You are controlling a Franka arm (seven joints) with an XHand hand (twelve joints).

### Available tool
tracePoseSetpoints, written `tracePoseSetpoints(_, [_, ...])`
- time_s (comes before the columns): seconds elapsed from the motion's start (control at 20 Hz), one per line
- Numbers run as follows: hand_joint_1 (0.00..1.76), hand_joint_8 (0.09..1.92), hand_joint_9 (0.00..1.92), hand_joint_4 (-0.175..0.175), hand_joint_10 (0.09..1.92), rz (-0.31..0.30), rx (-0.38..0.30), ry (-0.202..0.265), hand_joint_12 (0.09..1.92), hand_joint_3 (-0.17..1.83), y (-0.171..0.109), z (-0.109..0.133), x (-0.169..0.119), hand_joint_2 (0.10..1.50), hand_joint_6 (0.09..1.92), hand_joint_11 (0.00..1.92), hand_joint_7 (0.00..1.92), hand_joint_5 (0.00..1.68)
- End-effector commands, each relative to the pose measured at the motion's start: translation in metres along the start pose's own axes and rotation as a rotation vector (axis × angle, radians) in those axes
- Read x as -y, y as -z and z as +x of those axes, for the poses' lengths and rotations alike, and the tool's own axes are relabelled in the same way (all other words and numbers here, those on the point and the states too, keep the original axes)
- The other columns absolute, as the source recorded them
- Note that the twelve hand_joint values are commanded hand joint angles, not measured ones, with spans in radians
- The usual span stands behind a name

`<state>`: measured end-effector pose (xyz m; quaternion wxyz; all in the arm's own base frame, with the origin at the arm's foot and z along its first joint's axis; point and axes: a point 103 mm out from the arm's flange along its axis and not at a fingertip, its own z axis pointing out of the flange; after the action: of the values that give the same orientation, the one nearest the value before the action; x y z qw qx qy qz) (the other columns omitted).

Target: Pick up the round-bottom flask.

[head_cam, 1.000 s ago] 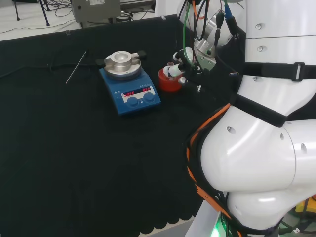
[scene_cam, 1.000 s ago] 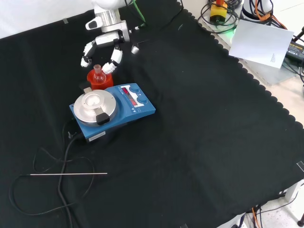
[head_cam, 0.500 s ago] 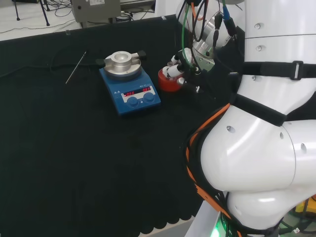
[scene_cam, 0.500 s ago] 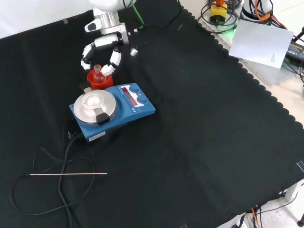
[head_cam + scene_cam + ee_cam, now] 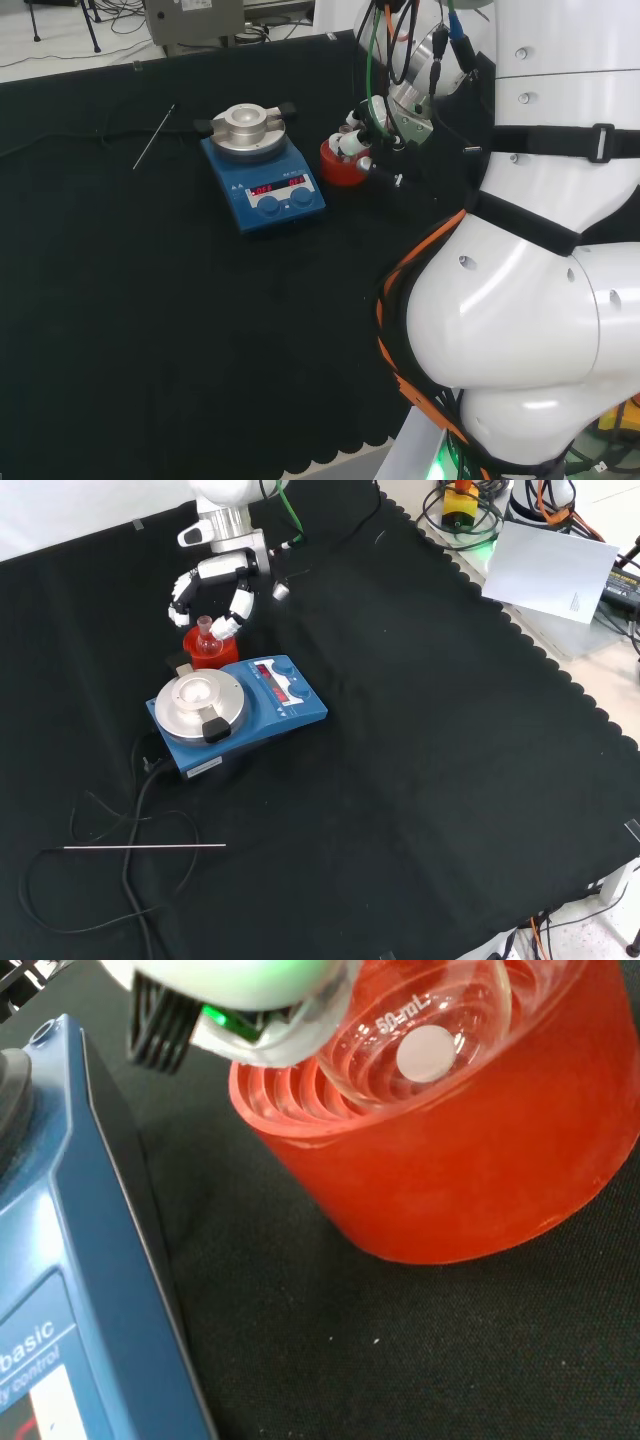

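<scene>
While my hand [image 5: 222, 572] hangs over the round-bottom flask [image 5: 207, 635] in its red stand [image 5: 205, 653], my fingers [image 5: 238, 607] curve wide around its neck, apart.

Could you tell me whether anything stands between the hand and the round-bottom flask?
Nothing visible does. The hand hangs right above the round-bottom flask, its fingers either side of the neck. The flask sits in the red stand.

Black-clothed bench [image 5: 420, 730] carries hotplate [image 5: 235, 715], red stand [image 5: 210, 650], rod [image 5: 145, 846].
</scene>
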<state>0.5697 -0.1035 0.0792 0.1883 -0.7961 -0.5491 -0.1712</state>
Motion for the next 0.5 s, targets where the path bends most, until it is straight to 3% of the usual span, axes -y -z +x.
tracePoseSetpoints(0.05, [1.01,0.67,0.61,-0.070,0.63,-0.013,-0.001,-0.003,1.32,0.69,-0.0007,-0.0002,0.0008,0.60,0.74,0.29,0.47,0.72])
tracePoseSetpoints(0.5, [1.03,0.67,0.64,-0.051,0.63,-0.028,-0.007,0.001,1.31,0.70,-0.0013,0.0012,-0.0009,0.63,0.80,0.32,0.49,0.81])
